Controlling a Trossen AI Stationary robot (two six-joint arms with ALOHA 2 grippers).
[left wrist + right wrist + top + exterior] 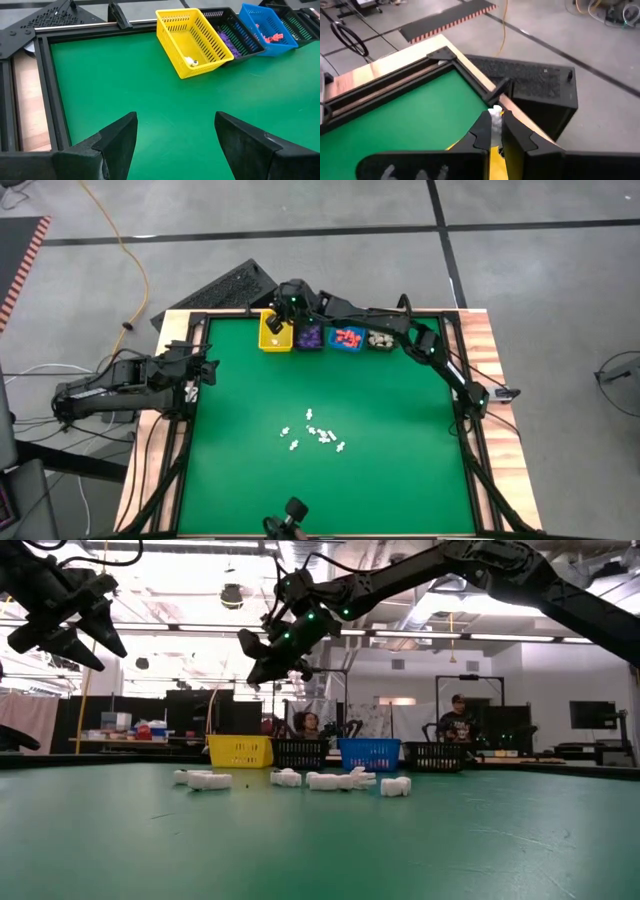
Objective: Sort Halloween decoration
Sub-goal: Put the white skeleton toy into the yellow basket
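Four bins stand in a row along the far edge of my green table (400,470): a yellow bin (274,335), a black bin (309,337) holding purple pieces (231,44), a blue bin (348,339) holding orange-red pieces (270,37), and a second black bin (381,339) holding cream-beige pieces (380,338). My right gripper (495,131) hangs directly above the yellow bin, its fingers pinched nearly together on one white piece (495,112) that pokes out past the fingertips; which way that piece points I cannot tell. One white piece (192,62) already lies on the yellow bin's floor, against its near wall. The rest of the white Halloween decoration (316,431) lies scattered in a loose cluster near the middle of the table, well apart from the bins. Seen from table height, these pieces (340,780) lie flat on their sides with their long axes roughly across the view. My left gripper (175,140) waits raised over the table's left edge, fingers spread wide and holding nothing, facing the bins. No writing or label is legible on any bin.
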